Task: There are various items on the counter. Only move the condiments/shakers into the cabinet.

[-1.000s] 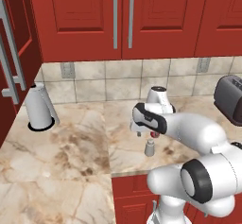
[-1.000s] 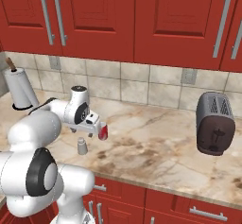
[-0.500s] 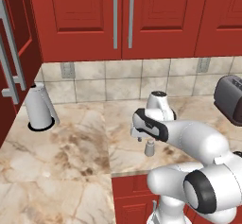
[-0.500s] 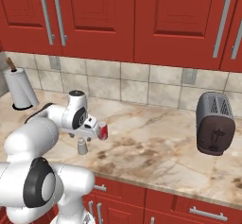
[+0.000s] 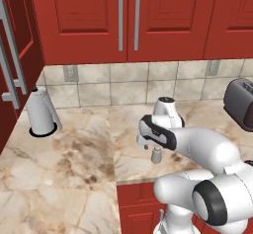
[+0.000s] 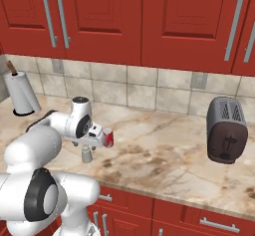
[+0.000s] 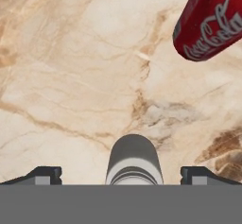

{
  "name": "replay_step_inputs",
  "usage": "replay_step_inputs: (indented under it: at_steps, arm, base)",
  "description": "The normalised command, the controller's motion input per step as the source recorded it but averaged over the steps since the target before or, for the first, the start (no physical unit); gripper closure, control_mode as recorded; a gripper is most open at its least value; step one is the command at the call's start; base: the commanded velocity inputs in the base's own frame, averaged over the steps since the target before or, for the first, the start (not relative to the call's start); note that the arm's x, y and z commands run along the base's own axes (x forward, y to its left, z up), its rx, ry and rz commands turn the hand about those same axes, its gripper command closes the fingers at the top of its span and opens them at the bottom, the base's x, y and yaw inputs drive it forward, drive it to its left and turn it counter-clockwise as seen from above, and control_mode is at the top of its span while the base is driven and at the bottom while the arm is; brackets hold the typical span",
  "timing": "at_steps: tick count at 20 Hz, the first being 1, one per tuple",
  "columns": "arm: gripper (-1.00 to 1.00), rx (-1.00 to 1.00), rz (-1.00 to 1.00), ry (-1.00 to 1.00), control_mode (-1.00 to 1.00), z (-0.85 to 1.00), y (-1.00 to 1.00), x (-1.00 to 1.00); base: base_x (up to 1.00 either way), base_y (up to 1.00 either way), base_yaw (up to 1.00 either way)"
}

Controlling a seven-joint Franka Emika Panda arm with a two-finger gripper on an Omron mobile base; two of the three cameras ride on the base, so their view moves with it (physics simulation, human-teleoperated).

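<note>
Grey tapered shaker (image 7: 134,159): one piece, upright on the marble desk (image 5: 74,154), near its front edge over the red drawers (image 6: 199,220). In your hand view you look down on its rounded top, centred between the two dark finger tips (image 7: 42,175). From the left base view it stands just below the gripper (image 5: 148,141); from the right base view it sits under the hand, small and pale (image 6: 87,154).

Jaws: spread wide, one tip on each side of the shaker, with a clear gap on both sides; nothing is pinched.

Red soda can (image 7: 210,20): one piece, on the desk just beyond the shaker, apart from it. You see it at the upper right of your hand view and beside the hand in the right base view (image 6: 108,138).

Toaster (image 6: 226,136): dark grey, on the desk well off to the right.

Paper towel roll (image 5: 42,112): white, upright on a dark base, far left of the desk by the tiled wall.

Upper cabinets (image 5: 128,18): red, silver bar handles, doors closed.
</note>
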Motion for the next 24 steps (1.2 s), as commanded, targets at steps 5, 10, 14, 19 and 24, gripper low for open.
replay_step_inputs:
  at_steps: [5,10,14,19,24]
  arm:
    - [-1.0,0.0,0.0,0.0,-1.0,-0.01,0.0,0.0]
    - [-1.0,-0.01,0.0,-0.01,-1.0,-0.1,-0.01,0.0]
    - [-1.0,-0.01,0.0,0.0,-1.0,-0.19,0.0,0.0]
    - [-1.0,0.0,0.0,-0.02,-1.0,-0.05,-0.02,0.0]
    - [-1.0,0.0,0.01,-0.02,-1.0,-0.03,-0.01,0.0]
  base:
    - [0.0,0.0,0.0]
    - [0.0,0.0,0.0]
    - [0.0,0.0,0.0]
    - [0.0,0.0,0.0]
    - [0.0,0.0,0.0]
